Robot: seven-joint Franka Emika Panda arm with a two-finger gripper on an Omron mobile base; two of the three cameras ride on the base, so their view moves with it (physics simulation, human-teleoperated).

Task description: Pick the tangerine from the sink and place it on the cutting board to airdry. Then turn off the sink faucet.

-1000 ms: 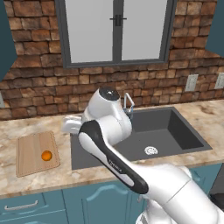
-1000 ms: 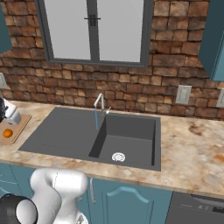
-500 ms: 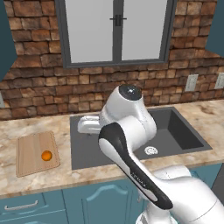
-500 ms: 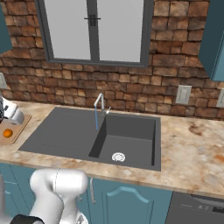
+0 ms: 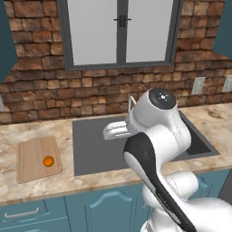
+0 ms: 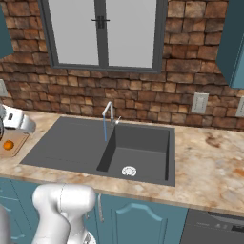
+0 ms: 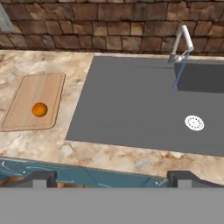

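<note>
The tangerine (image 7: 39, 109) lies by itself on the light wooden cutting board (image 7: 26, 94), left of the sink (image 7: 131, 100). Both also show in the left base view: tangerine (image 5: 48, 161), cutting board (image 5: 31, 154). The sink faucet (image 7: 182, 39) stands at the basin's back rim, and a thin blue water stream (image 7: 177, 75) runs from it. My gripper (image 7: 112, 178) is open and empty. It hangs high, in front of the counter edge, well apart from the fruit. In the left base view my hand (image 5: 114, 131) is over the sink's (image 5: 95, 149) left part.
A white drain (image 7: 194, 123) sits in the basin's front left part. A brick wall with a window rises behind the marble counter (image 5: 54, 181). An outlet (image 6: 198, 102) is on the wall to the right. Teal cabinet fronts (image 6: 138, 214) run below.
My arm has swung right, carrying the open hand away from the cutting board. The tangerine stays on the board, and the water keeps running.
</note>
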